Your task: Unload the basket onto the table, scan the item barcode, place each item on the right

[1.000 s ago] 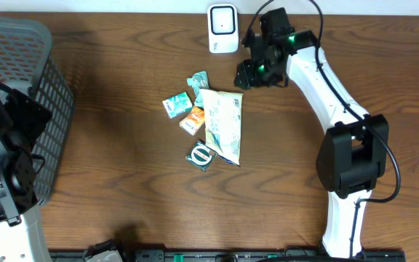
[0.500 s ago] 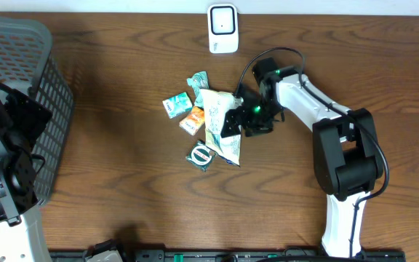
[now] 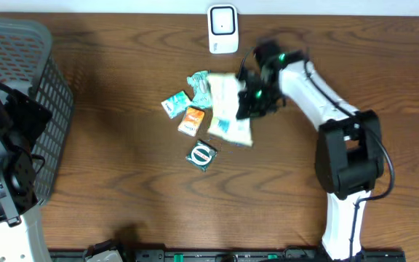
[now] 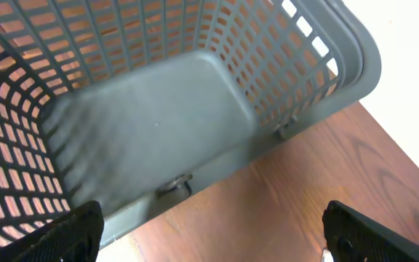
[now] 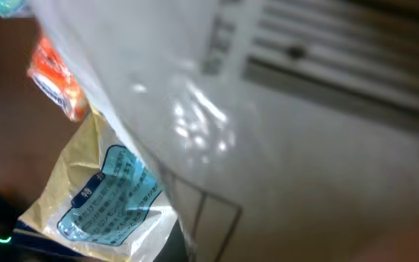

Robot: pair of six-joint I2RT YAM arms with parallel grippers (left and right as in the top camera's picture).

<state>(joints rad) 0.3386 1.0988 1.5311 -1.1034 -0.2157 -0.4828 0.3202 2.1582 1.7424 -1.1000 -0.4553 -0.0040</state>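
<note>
The item is a cream packet with blue print (image 3: 228,109), blurred and lifted off the table at a tilt. My right gripper (image 3: 252,100) is shut on its right edge. In the right wrist view the packet (image 5: 108,193) fills the frame close to the camera and hides the fingers. The white barcode scanner (image 3: 222,29) stands at the table's back edge, just up and left of the gripper. My left gripper (image 4: 209,236) is open and holds nothing. It hangs over the near rim of the grey basket (image 4: 158,109).
Small packets lie left of the lifted one: a green one (image 3: 198,80), a teal one (image 3: 174,104), an orange one (image 3: 192,120) and a square dark green one (image 3: 201,154). The grey basket (image 3: 20,65) fills the table's left end.
My right gripper dropped from beside the scanner onto the cream packet, shut on it and raised it back toward the scanner. The left arm stayed still.
</note>
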